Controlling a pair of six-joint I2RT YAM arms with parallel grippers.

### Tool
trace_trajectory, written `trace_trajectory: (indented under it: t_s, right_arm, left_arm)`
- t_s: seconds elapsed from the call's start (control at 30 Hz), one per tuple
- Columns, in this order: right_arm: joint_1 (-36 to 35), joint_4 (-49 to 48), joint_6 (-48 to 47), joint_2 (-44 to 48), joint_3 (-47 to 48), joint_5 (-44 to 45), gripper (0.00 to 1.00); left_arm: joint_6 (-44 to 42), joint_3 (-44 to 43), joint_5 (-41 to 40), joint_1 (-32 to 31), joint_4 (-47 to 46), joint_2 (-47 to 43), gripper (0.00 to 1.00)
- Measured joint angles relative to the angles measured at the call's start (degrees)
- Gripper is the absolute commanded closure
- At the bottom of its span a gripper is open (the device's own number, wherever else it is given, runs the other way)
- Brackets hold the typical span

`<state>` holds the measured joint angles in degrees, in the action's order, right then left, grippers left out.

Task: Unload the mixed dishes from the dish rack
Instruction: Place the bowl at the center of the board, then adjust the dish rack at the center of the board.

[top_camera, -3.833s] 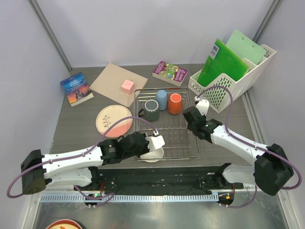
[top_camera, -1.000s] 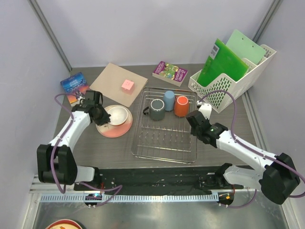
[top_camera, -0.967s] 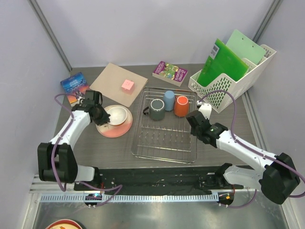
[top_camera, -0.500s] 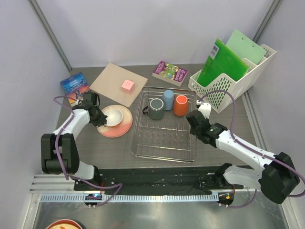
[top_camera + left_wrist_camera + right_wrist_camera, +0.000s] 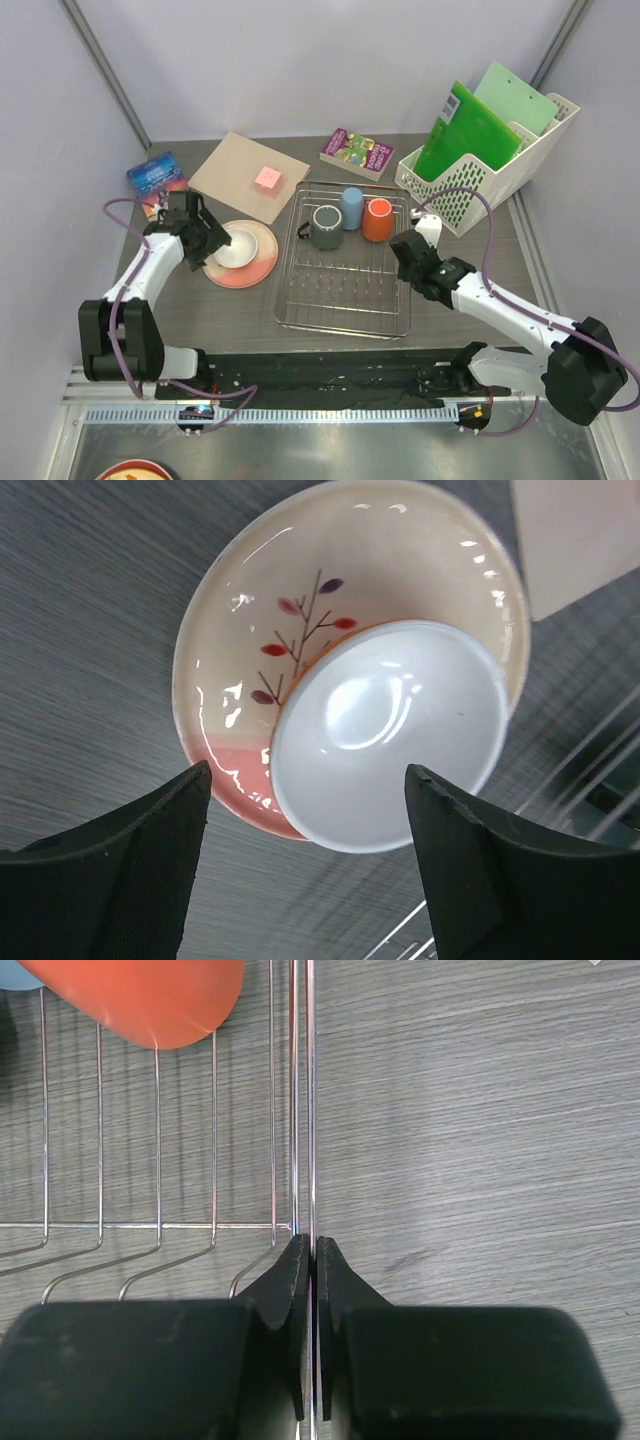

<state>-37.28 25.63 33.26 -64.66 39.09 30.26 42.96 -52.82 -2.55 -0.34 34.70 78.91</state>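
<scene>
Dish rack (image 5: 340, 292) rests on the table (image 5: 240, 312). The right tool (image 5: 403, 262) has its two fingers pressed together on the rack's right side wire, about halfway along that side. In the right wrist view the thin wire (image 5: 310, 1110) runs straight out from between the closed tips of the right tool (image 5: 308, 1255). Ahead of this tool and to its left, inside the rack, stands the orange mug (image 5: 376, 220). The light blue cup (image 5: 351, 209) is just past it and the dark grey mug (image 5: 325, 226) is further left again. All three stand close together along the rack's far end.

The left tool (image 5: 212, 240) is poised over the pink round plate (image 5: 240, 274), which lies on the table outside the rack. Its fingers (image 5: 120, 880) are spread well apart and hold nothing. Between them, seen from the left wrist, the small white bowl (image 5: 390, 750) sits on the plate, roughly in the middle. Only its glossy white surface shows, and I cannot tell which way up it is. The plate (image 5: 240, 660) is cream with a twig of red and purple leaves, and pink along one side.

Beyond the left tool's right finger lies a beige board (image 5: 245, 170) carrying a pink cube (image 5: 267, 179). A blue book (image 5: 158, 181) lies behind the tool.
</scene>
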Motion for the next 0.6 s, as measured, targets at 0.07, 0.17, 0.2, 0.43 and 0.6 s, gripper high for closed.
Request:
trace_trajectory:
  t_s: [0.07, 0.17, 0.2, 0.43, 0.6]
  right_arm:
    - [0.0, -0.33, 0.0, -0.11, -0.09, -0.04, 0.82]
    - [0.02, -1.05, 0.04, -0.87, -0.28, -0.39, 0.65]
    - [0.0, -1.4, 0.02, -1.62, -0.42, -0.96, 0.57]
    - [0.39, -0.66, -1.7, -7.1, 1.99, -1.14, 0.25]
    - [0.24, 0.11, -1.68, -7.08, 3.5, -1.14, 0.18]
  left_arm:
    - [0.11, -0.61, 0.02, 0.0, 0.31, -2.93, 0.12]
    - [-0.24, -1.44, 0.17, -1.07, -0.15, -8.48, 0.0]
    - [-0.37, -2.43, -0.68, -2.71, -0.24, -10.36, 0.0]
    - [-3.06, -9.75, -4.83, -15.34, -1.29, -11.8, 0.0]
    - [-3.5, -9.86, -6.64, -16.06, -1.03, -11.74, 0.0]
